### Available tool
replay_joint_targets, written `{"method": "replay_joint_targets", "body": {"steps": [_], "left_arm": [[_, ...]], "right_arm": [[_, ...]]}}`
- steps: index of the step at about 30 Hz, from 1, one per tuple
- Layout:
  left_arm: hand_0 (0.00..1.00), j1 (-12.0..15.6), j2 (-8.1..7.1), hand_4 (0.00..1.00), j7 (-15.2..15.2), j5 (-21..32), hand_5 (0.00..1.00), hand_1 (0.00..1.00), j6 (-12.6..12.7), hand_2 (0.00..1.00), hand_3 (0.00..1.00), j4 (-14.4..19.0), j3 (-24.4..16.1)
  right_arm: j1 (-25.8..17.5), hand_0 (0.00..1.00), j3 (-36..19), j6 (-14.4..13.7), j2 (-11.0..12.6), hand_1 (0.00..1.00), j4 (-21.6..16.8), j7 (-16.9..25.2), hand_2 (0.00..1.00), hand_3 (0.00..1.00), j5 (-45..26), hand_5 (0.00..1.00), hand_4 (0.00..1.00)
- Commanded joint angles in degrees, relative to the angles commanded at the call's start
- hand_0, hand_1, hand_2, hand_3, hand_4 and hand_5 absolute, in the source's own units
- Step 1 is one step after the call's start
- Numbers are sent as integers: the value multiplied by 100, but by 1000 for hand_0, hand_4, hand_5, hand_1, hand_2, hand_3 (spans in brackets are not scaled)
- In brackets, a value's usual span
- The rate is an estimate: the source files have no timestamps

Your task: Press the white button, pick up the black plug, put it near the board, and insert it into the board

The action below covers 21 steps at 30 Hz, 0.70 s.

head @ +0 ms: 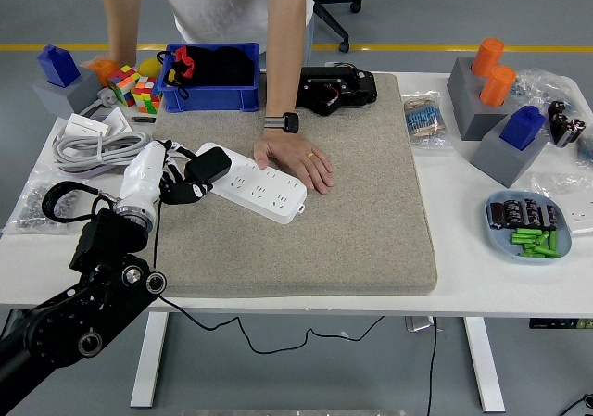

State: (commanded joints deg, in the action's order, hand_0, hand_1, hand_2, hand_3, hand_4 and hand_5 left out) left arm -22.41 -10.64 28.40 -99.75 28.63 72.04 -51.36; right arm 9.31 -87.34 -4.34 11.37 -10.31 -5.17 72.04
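left hand (178, 182) gripping black plug (209, 165), at board (252, 182) left end

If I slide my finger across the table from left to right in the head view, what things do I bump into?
Grey cable coil → robot's left hand → black plug → white power strip → person's hand → bag of resistors → tray of batteries

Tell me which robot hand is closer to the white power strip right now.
Left. The left hand holds the black plug right over the near-left end of the white power strip. The right hand is far from it, just showing at the bottom right corner.
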Motion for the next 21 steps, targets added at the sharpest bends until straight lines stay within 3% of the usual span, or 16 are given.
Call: {"method": "replay_joint_targets", "body": {"steps": [21], "left_arm": [[200,-213,239,657,-65,574,2,166,197,196,454,-434,10]], "right_arm": [[-23,623,-30,0,-4,594,0,5,585,578,-6,378,642]]}}
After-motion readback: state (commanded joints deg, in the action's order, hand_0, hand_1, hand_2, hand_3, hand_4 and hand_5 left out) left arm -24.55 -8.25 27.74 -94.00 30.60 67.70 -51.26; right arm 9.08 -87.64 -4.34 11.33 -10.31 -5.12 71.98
